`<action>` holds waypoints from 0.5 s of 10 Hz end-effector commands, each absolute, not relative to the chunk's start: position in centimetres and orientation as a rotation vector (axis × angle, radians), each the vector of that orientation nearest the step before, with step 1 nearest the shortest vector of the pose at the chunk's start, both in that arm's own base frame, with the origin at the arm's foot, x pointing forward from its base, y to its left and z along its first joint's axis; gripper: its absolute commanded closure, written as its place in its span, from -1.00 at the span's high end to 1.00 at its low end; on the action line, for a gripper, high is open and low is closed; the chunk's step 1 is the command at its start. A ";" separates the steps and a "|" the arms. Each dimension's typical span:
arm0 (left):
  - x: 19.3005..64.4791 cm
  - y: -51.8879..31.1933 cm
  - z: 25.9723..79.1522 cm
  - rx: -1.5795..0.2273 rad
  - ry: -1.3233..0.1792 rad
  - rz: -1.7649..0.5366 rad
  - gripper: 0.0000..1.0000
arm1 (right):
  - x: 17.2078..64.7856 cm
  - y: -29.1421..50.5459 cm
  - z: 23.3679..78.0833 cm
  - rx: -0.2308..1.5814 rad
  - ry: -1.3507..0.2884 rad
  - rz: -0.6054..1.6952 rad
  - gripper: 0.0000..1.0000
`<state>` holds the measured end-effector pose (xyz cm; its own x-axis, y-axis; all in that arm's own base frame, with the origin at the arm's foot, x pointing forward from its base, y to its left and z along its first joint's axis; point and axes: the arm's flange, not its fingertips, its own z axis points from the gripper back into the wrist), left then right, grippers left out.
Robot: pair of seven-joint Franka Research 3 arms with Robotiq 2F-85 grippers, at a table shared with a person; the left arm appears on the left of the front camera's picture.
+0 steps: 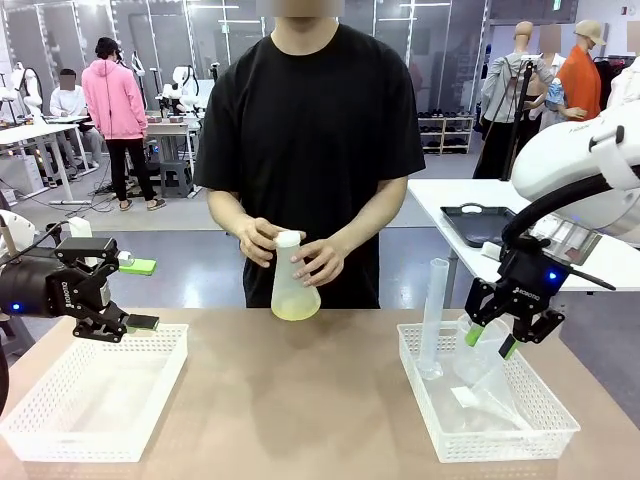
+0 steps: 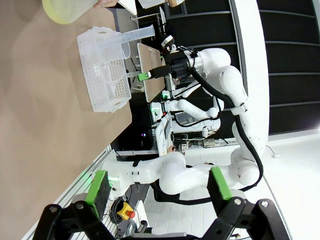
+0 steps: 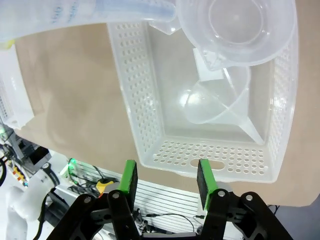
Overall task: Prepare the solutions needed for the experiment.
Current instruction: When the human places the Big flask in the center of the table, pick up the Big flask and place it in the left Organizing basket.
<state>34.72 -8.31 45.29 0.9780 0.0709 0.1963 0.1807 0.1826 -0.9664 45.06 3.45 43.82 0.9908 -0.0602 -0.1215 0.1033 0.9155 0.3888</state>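
Across the table, a person's two hands hold a translucent conical flask upright on the tabletop, one hand at the white stopper. A shallow layer of pale yellow-green solution lies in its base, and the flask's bottom also appears in the left wrist view. My left gripper hangs open over the left basket, and its pads hold nothing. My right gripper hovers open over the right basket, its fingers spread with nothing between them.
The right basket holds a tall graduated cylinder, a clear beaker and a funnel. The brown tabletop stretches between the two baskets. A second table with a dark tray stands at the far right.
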 end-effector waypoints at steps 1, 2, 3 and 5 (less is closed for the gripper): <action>34.7 -8.4 45.5 -1.402 -0.208 -0.082 1.00 | 42.4 2.6 45.6 0.631 0.065 -0.049 0.22; 34.7 -8.4 45.5 -1.402 -0.208 -0.082 1.00 | 41.4 2.0 46.4 0.731 0.046 -0.109 0.22; 34.7 -8.4 45.5 -1.402 -0.208 -0.082 1.00 | 40.8 1.3 46.8 0.814 0.058 -0.186 0.22; 34.7 -8.4 45.5 -1.402 -0.208 -0.082 1.00 | 39.6 0.3 47.2 1.020 0.163 -0.203 0.22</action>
